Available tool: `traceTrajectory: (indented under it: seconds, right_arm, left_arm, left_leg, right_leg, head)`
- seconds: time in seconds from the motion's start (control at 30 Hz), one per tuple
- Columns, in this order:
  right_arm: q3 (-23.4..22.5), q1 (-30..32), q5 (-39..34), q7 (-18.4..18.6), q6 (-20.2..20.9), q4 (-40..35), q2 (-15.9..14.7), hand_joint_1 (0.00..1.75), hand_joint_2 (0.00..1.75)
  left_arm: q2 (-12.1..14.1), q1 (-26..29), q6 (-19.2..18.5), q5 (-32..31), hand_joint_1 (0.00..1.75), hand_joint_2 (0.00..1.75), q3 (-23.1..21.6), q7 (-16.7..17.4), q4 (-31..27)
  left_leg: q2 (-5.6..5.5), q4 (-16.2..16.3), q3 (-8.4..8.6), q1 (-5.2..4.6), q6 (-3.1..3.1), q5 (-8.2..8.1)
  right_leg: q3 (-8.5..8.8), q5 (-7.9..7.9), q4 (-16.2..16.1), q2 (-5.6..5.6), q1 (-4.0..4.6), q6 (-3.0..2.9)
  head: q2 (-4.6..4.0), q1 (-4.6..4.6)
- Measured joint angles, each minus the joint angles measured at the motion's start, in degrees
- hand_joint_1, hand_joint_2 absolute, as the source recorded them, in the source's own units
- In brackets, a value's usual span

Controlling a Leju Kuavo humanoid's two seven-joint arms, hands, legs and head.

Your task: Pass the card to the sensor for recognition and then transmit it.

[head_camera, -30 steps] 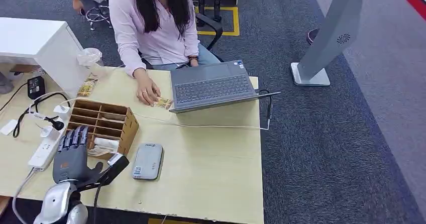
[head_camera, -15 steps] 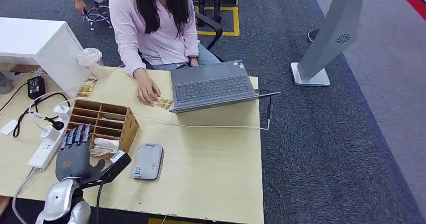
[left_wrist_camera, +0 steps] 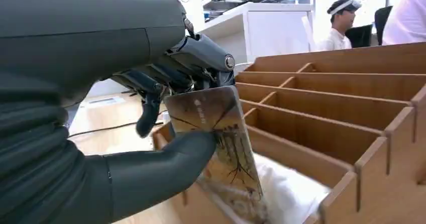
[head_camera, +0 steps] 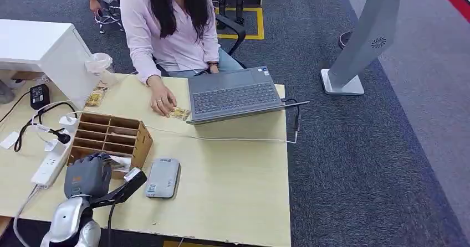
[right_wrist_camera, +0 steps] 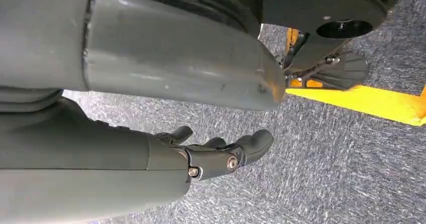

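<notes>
My left hand (head_camera: 88, 175) is curled down over the near corner of the wooden card box (head_camera: 119, 133). Close up, I see its thumb (left_wrist_camera: 166, 171) and dark fingers (left_wrist_camera: 150, 88) pinching a card (left_wrist_camera: 218, 143) with a brown tree-like picture on it. The card stands tilted, its low end down in the nearest slot of the box, next to something white and soft lying in that slot. So the card is in my hand and partly inside the box.

My right hand (right_wrist_camera: 221, 153) hangs low over grey carpet with a yellow line. Its fingers bend a little, apart, and hold nothing.

Just beside the box, on the side away from the power strip (head_camera: 49, 169), lies the flat grey sensor (head_camera: 163, 178) on the pale table (head_camera: 238, 169). A thin white cable runs from behind the box toward the laptop (head_camera: 235, 94). The open laptop sits past the box, at the far edge of the table. A person in a pink shirt (head_camera: 166, 31) sits there, with one hand (head_camera: 163, 104) on the table, between the box and the laptop, touching a small card-like thing (head_camera: 180, 113).
</notes>
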Motion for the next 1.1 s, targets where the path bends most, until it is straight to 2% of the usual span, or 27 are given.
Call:
traceTrajectory:
  seconds: [0.7, 0.93, 1.1]
  right_arm:
    - [-1.5, -0.1, 1.6, -0.4, 0.0, 0.0, 0.0, 0.0, 0.0]
    - [-2.6, -0.1, 2.5, -1.0, 0.1, 0.0, 0.0, 0.0, 0.0]
    - [-3.5, -0.3, 3.6, -1.0, 0.1, 0.0, 0.0, 0.0, 0.0]
  left_arm:
    - [-0.5, -1.3, 1.0, 0.7, 1.75, 1.75, 1.7, -1.9, 0.1]
    - [-0.7, -1.7, 0.1, 4.2, 1.75, 1.75, 1.3, -3.9, -4.8]
    - [-0.7, -3.7, -2.1, 6.4, 1.75, 1.75, -1.5, -3.3, -9.8]
  left_leg:
    - [-0.01, 0.0, 0.0, 0.0, 0.0, 0.0]
    - [-0.01, 0.0, 0.01, 0.0, 0.0, 0.01]
    - [-0.01, 0.0, 0.01, 0.0, 0.01, 0.01]
  right_leg:
    - [0.0, 0.01, 0.0, 0.0, 0.0, 0.01]
    - [-0.01, 0.01, 0.0, 0.0, 0.0, 0.01]
    - [0.0, 0.02, 0.0, -0.01, 0.0, 0.01]
  head:
    - [0.0, -0.02]
    - [0.0, 0.0]
    - [0.0, 0.02]
